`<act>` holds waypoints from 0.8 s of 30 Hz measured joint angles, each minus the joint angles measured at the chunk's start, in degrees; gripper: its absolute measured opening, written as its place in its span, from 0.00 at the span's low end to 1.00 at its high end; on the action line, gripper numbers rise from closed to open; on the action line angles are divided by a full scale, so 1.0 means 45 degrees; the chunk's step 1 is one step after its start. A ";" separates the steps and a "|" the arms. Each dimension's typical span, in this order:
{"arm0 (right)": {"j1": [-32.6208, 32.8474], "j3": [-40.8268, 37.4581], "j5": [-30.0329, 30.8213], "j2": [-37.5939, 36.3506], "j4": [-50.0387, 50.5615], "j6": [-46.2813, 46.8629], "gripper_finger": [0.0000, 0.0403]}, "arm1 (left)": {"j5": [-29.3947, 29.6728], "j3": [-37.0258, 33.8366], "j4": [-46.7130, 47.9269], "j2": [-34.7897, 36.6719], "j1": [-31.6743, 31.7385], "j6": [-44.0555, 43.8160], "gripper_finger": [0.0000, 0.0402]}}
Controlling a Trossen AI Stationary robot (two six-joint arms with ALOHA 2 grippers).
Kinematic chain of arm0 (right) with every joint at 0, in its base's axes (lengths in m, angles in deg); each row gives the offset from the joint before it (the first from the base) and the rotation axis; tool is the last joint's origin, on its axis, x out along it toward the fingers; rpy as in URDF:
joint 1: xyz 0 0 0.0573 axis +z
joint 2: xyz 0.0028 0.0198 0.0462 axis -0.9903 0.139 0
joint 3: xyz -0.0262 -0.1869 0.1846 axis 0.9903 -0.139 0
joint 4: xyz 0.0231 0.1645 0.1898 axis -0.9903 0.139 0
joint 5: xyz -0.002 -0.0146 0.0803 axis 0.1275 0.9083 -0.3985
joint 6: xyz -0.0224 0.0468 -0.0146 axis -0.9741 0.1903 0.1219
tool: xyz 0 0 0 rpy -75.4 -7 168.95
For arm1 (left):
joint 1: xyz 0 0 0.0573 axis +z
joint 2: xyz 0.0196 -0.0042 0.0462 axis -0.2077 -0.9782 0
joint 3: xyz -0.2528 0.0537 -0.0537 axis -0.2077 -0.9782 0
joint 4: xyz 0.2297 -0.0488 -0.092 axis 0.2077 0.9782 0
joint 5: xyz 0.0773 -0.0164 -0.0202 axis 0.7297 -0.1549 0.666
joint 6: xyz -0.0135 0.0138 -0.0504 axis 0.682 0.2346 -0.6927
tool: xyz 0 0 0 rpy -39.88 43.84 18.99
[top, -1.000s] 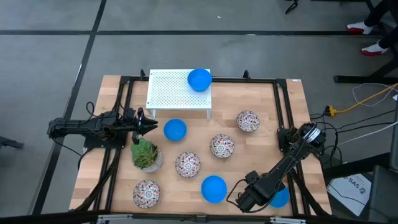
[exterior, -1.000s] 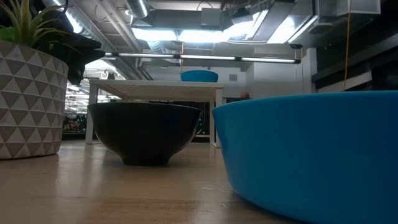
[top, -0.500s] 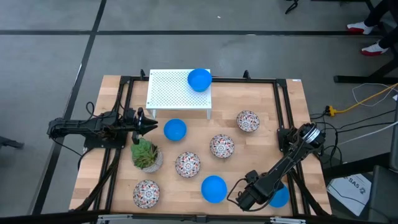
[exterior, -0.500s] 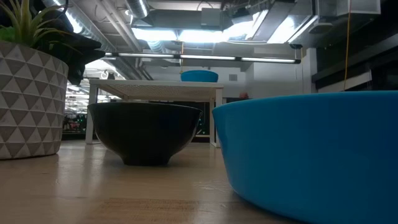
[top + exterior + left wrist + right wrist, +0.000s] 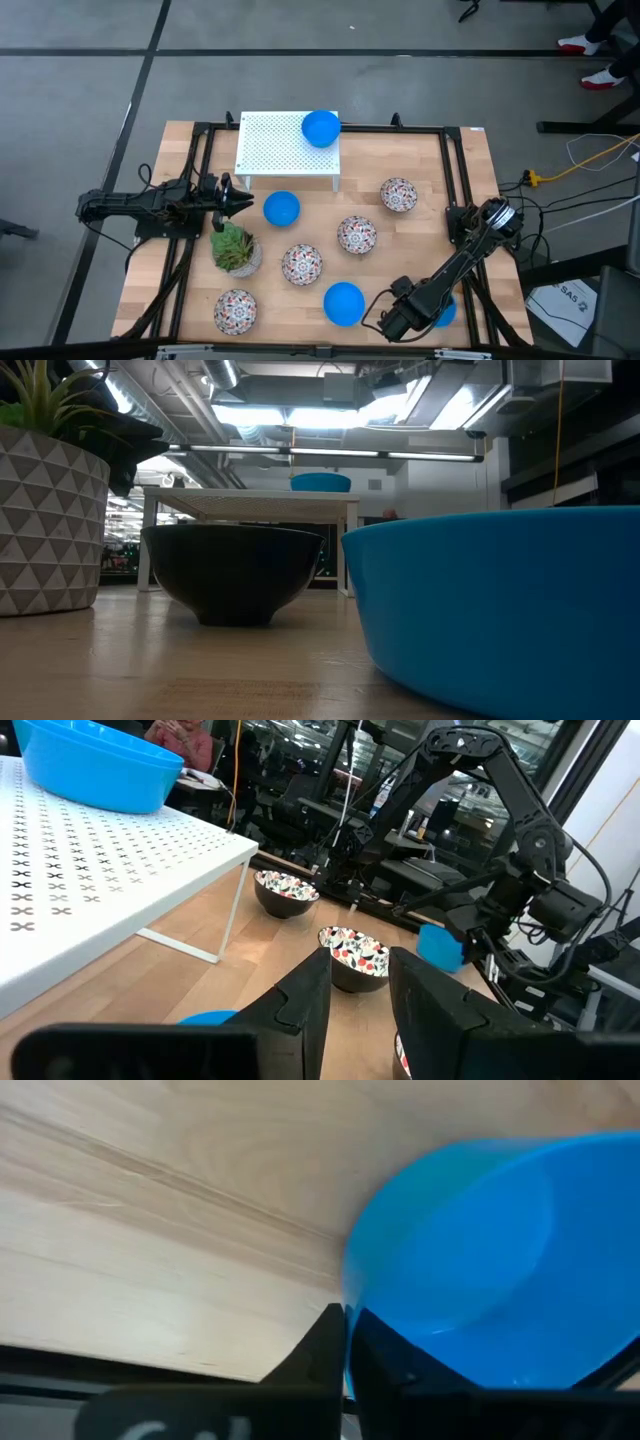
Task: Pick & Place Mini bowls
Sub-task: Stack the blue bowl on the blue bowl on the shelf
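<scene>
A: Left to right, quick. Left gripper (image 5: 240,203), fingers spread, holding nothing. One blue mini bowl (image 5: 282,208) sits just ahead of the fingertips, apart from them. The potted succulent (image 5: 235,249) is just beside the fingers.

B: Risk there?

A: If that arm moves, its spread fingers could brush the plant. Low risk, I'd judge.

B: Right side?

A: Right gripper (image 5: 370,322), low at the near edge. Fingers pressed together, pinching the rim of a blue bowl (image 5: 490,1270): one finger inside the wall, one outside.

B: What can fail?

A: Thin rim pinch near one edge. The bowl may tilt or swing on lifting, or slip out. Another blue bowl (image 5: 344,303) sits just beside the fingers, so a swing could knock it.

B: Change from the earlier frame?

A: The right fingers have come together and the arm has edged slightly. Left arm, the bowl on the white rack (image 5: 321,128) and the floral bowls (image 5: 301,264) are unmoved.
</scene>
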 joint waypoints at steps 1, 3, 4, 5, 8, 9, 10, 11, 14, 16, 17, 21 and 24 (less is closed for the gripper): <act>0.0000 0.0006 0.0059 0.0000 -0.0044 0.0003 0.03 | 0.0000 0.0002 0.0000 0.0000 0.0001 -0.0005 0.25; -0.0006 0.0006 0.0098 0.0000 -0.0092 0.0003 0.03 | 0.0000 0.0000 0.0000 0.0000 0.0000 0.0000 0.25; -0.0024 0.0006 0.0129 0.0000 -0.0139 0.0003 0.03 | 0.0000 0.0003 0.0000 0.0000 -0.0001 0.0000 0.25; -0.0024 0.0033 0.0148 0.0000 -0.0164 0.0002 0.02 | 0.0000 0.0000 0.0000 0.0000 -0.0002 -0.0005 0.25; -0.0024 0.0399 0.0755 0.0000 -0.0070 -0.0226 0.02 | 0.0000 0.0001 -0.0001 0.0000 -0.0002 0.0000 0.25; -0.0024 0.0558 0.1045 0.0000 0.0023 -0.0297 0.02 | 0.0000 0.0000 0.0000 0.0000 -0.0001 -0.0005 0.25; -0.0024 0.0752 0.1364 0.0000 0.0189 -0.0399 0.01 | 0.0000 0.0000 0.0000 0.0000 0.0003 0.0000 0.25; -0.0039 0.0975 0.1678 0.0000 0.0416 -0.0564 0.01 | 0.0000 0.0000 0.0000 0.0000 -0.0002 0.0000 0.25; -0.0158 0.1658 0.2230 0.0005 0.1182 -0.0797 0.01 | 0.0000 0.0000 0.0000 0.0000 0.0000 -0.0002 0.25; -0.0268 0.2126 0.2518 0.0005 0.1724 -0.1026 0.01 | 0.0000 0.0000 0.0000 0.0000 -0.0002 -0.0001 0.25; -0.0324 0.2374 0.2659 0.0005 0.1959 -0.1140 0.01 | 0.0000 0.0000 0.0000 0.0000 0.0003 -0.0005 0.25; -0.0640 0.3289 0.3467 0.0006 0.2710 -0.1641 0.01 | 0.0000 0.0000 0.0000 0.0000 -0.0002 -0.0005 0.25; -0.0933 0.3960 0.4133 0.0010 0.3275 -0.1959 0.01 | 0.0000 0.0002 0.0000 0.0000 -0.0002 0.0000 0.25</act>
